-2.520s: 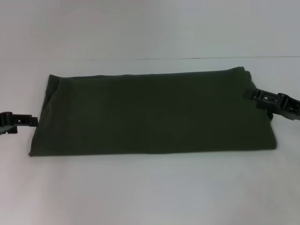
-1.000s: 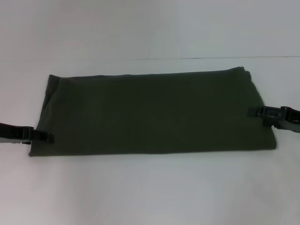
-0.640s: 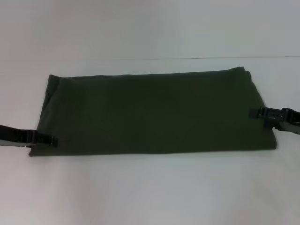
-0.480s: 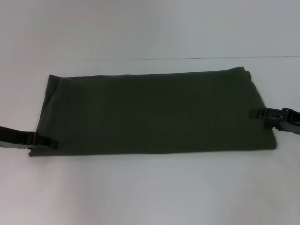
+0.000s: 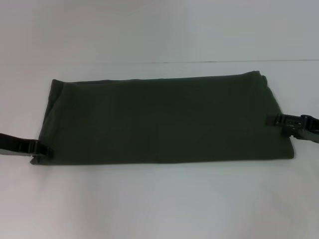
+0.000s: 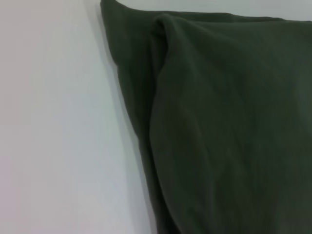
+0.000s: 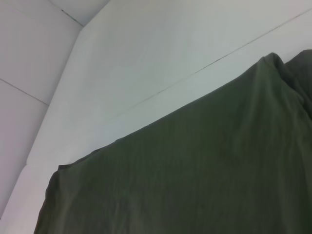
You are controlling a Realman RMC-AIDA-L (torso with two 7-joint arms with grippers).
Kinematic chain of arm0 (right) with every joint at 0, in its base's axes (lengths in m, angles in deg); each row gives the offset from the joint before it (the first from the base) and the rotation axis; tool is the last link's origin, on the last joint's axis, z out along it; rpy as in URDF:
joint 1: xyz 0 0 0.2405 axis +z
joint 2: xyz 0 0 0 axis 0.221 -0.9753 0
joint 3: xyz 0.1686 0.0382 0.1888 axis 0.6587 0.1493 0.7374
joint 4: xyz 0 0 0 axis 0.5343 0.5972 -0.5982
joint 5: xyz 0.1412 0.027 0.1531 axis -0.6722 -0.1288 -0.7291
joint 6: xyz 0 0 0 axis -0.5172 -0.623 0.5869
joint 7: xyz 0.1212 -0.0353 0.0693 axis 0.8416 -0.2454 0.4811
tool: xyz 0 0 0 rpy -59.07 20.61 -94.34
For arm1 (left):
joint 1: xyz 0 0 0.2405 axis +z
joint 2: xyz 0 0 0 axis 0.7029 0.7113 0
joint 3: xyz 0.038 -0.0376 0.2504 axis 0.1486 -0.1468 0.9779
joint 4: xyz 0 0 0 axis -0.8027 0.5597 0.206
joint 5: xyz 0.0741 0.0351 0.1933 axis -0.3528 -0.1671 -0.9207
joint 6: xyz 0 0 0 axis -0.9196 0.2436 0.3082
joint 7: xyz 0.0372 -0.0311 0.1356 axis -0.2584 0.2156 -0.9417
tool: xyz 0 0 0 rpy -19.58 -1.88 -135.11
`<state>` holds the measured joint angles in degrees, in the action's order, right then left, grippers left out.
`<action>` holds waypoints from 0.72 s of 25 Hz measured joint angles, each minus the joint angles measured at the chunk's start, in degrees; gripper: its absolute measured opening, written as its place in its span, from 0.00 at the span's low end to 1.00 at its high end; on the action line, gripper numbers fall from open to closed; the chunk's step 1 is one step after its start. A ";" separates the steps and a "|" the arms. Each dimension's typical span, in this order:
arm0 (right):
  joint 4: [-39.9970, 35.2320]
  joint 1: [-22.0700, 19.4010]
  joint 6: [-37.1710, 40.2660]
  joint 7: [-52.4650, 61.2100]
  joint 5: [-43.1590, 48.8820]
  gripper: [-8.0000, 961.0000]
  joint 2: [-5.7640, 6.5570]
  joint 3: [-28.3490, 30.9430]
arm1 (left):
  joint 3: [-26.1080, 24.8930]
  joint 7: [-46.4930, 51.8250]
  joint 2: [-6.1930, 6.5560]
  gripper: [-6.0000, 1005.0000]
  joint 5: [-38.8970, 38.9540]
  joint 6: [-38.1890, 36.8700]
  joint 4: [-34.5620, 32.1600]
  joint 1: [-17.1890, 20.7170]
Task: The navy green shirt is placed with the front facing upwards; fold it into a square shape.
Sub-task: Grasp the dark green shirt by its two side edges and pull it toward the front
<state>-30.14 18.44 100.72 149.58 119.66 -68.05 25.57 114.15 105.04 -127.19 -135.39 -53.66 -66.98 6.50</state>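
Head view: white table (image 5: 159,199), running on behind past a thin seam. The navy green shirt (image 5: 159,119) lies flat at table centre as a wide rectangle, long axis running left to right, plain side up. Left gripper (image 5: 44,151) sits at the shirt's near-left corner; right gripper (image 5: 278,120) at mid right edge. Each arm is nearest its own short end. Whether either has cloth pinched, cannot tell.

Left wrist view: layered shirt edge (image 6: 219,126) beside bare table; no fingers visible.

Right wrist view: shirt surface (image 7: 185,175), far corner; no fingers visible.

Judgement: squaring needs one short end carried over the other.
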 joint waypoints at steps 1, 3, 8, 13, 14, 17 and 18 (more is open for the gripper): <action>0.00 -0.01 0.00 0.03 0.00 0.95 0.05 0.03 | 0.03 0.00 0.00 0.43 -0.03 0.05 -0.01 0.00; 0.00 -0.01 0.01 0.07 0.00 0.95 0.18 0.04 | 0.14 0.17 0.00 0.34 -0.12 0.07 -0.02 -0.08; -0.22 0.43 1.37 0.58 0.01 0.95 0.83 -0.38 | 0.24 0.33 0.00 0.19 -0.27 0.41 -0.09 -0.36; -6.27 1.33 5.65 10.92 3.47 0.95 2.63 -0.41 | 0.23 0.34 0.17 0.06 -0.28 0.54 -0.22 -0.60; -7.99 1.65 6.35 14.05 5.00 0.95 3.13 -0.44 | 0.23 0.29 0.19 0.05 -0.28 0.53 -0.23 -0.66; -11.05 3.69 8.89 21.51 10.57 0.95 5.38 -0.78 | 0.21 0.16 0.25 0.00 -0.14 0.54 -0.22 -0.72; -11.47 4.68 9.89 23.34 12.78 0.95 6.12 -0.85 | 0.21 0.12 0.24 0.00 -0.02 0.53 -0.21 -0.73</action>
<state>-41.61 23.12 110.61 172.93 132.44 -61.93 24.72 114.36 105.16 -126.94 -135.41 -53.13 -67.20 5.77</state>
